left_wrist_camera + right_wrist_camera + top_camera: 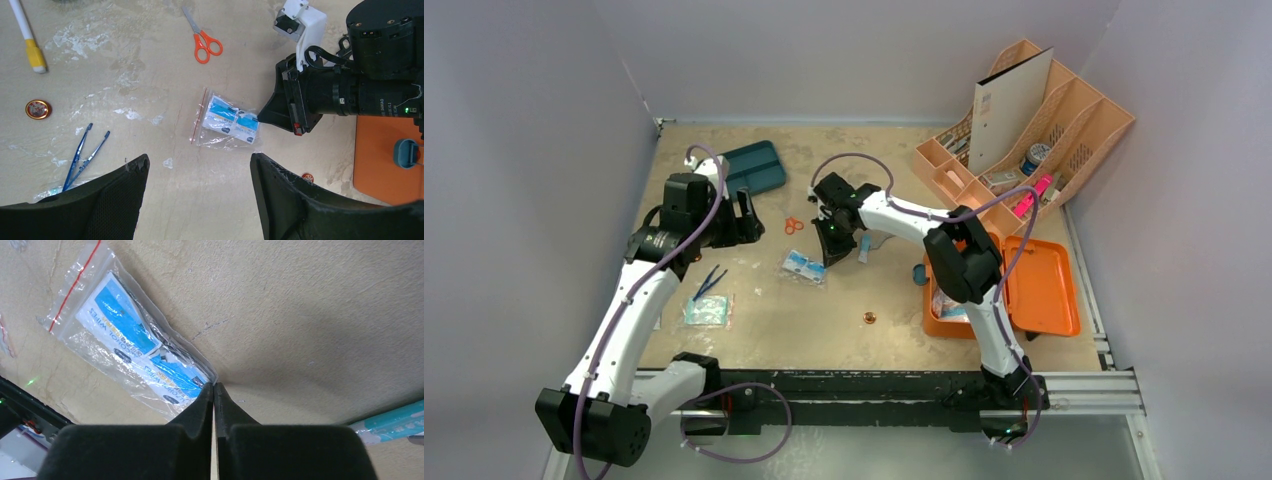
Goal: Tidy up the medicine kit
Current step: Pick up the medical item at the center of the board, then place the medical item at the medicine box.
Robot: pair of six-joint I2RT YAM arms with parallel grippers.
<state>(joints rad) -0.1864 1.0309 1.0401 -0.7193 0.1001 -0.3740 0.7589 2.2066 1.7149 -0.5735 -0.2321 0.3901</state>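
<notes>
The medicine kit (1046, 288) lies open at the right side of the table, its 2 orange halves side by side. The half toward the table's middle holds pale packets, but the right arm covers most of it and the contents cannot be named. Behind the kit, the peach organizer (1064, 120) holds an upright white folder (1009, 105), a pink item and oddments too small to identify. Left of the kit, a clear zip bag (805, 266) holds 2 blue-and-white packets. The right gripper (214, 386) has its fingers pressed together at the bag's corner; whether plastic is caught between them cannot be told. Further left of the kit, the left gripper (199, 159) hangs over the table facing the bag, fingers spread wide, holding nothing
</notes>
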